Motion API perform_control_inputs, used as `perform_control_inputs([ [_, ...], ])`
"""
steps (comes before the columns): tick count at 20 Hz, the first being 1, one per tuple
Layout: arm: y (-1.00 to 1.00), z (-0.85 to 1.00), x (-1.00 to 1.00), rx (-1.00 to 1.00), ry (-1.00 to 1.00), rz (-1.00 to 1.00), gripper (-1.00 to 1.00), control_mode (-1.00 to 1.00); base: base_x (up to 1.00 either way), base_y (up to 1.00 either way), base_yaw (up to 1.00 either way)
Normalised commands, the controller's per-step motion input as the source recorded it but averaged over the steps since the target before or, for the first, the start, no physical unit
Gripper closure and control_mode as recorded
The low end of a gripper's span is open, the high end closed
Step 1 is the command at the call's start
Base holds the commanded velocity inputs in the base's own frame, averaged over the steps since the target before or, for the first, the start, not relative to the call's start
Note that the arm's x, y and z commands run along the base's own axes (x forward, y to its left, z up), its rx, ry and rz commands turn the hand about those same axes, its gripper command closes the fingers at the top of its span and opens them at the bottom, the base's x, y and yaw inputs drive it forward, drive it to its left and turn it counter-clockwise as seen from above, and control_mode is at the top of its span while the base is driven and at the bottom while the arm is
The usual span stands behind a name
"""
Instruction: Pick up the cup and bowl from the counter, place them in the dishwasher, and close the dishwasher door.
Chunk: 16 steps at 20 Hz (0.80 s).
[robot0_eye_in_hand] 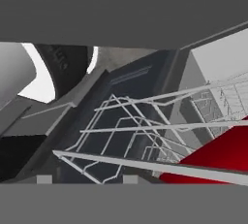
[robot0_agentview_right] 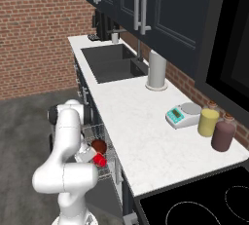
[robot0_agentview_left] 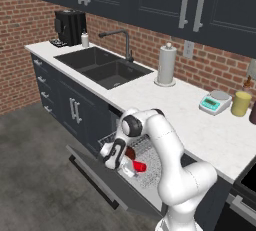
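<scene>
Arm (robot0_agentview_left: 172, 160) bends low over the open dishwasher (robot0_agentview_left: 150, 167), tool (robot0_agentview_left: 129, 171) down at the wire rack (robot0_agentview_left: 147, 157). Cup (robot0_agentview_left: 139, 166) lies on its side in the rack just beside the tool; whether the tool grips it I cannot tell. Bowl (robot0_agentview_right: 99, 145) sits in the rack, far side of the cup. Door (robot0_agentview_left: 92, 172) hangs open below the counter (robot0_agentview_left: 200, 125).

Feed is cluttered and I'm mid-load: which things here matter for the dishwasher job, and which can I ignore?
Job:
cup, in the rack
bowl, in the rack
rack
dishwasher door, open
counter
claw, by the cup

Ignore:
scale
yellow jar
maroon jar
paper towel roll
sink
coffee machine
</scene>
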Motion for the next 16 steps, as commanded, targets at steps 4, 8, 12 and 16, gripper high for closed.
perform_control_inputs([
  [4, -0.71, -0.27, 0.51, 0.00, -0.01, 0.03, -1.00, -1.00, 0.00, 0.00, 0.00],
  [8, -0.28, 0.06, 0.04, 0.00, -0.14, 0.03, -1.00, -1.00, 0.00, 0.00, 0.00],
  [12, 0.25, 0.54, -0.91, 0.00, -0.25, 0.07, -1.00, -1.00, 0.00, 0.00, 0.00],
  [16, 0.55, 0.88, -1.00, 0.04, -0.20, 0.13, -1.00, -1.00, 0.00, 0.00, 0.00],
])
